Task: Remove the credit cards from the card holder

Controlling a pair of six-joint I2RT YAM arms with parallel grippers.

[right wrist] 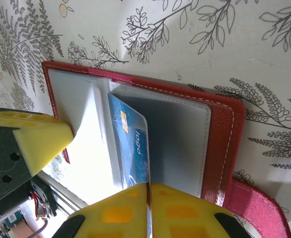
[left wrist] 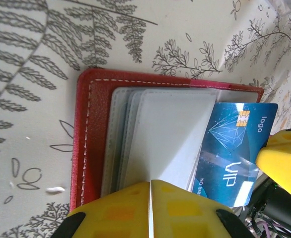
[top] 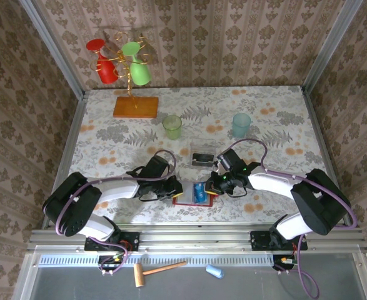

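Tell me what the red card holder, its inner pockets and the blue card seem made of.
The card holder: likely leather or imitation, grained, white stitching. Its inner pockets: probably soft frosted plastic, translucent sheets. The blue card: apparently glossy printed plastic, gold chip.

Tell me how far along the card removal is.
Done: one dark card lies outside the open red card holder. In hand: the right gripper is shut on the blue VIP card, partway out of its pocket, while the left gripper clamps a grey pocket leaf. Left: pull it free; other pockets' contents aren't visible.
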